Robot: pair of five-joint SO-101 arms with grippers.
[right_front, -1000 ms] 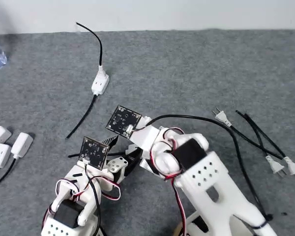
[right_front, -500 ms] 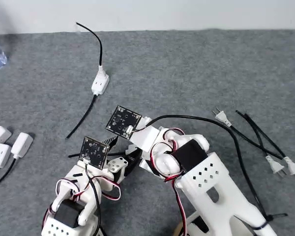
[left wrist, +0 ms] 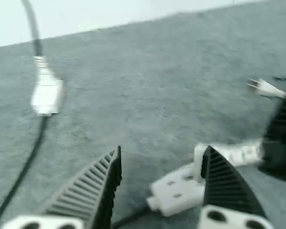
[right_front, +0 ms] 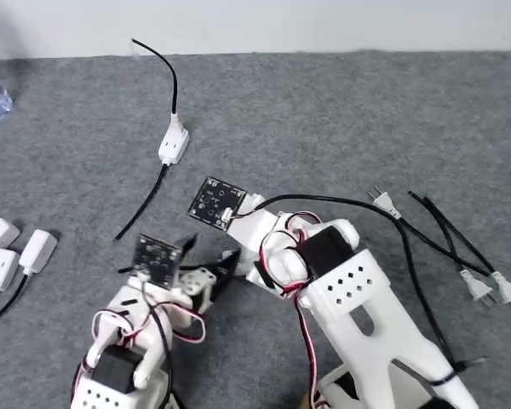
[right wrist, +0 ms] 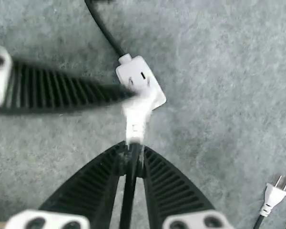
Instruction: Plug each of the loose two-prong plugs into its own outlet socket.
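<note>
- Near the middle of the worktop's (right_front: 341, 111) front edge, the right end effector (right wrist: 132, 145) is closed on the tail of a white two-prong plug (right wrist: 136, 117), where its black cord (right wrist: 128, 191) leaves it. The plug's nose points at an outlet socket (right wrist: 142, 81) lying flat on the grey surface.
- The left end effector (left wrist: 162, 160) is open, with one finger on each side of that socket. I cannot tell whether either finger touches it.
- The plug sits right at the socket's face, but whether the prongs have entered the slots cannot be told.
- The step in hand looks like joining this pair.
  - The left fingers should first close on the socket body so it cannot slide away.
  - The right arm should then push straight along the socket's axis, with the prongs level with the slots.
  - Gripped so far back, the plug may hinge at the cord, so a slow push seems wise.
- Farther out, a second socket (right_front: 173, 145) lies toward the far-left part with cord at both ends, so it may already be a joined pair.
- More sockets (right_front: 38, 250) wait at the left edge, and three loose plugs (right_front: 383, 203) lie toward the right edge.
</note>
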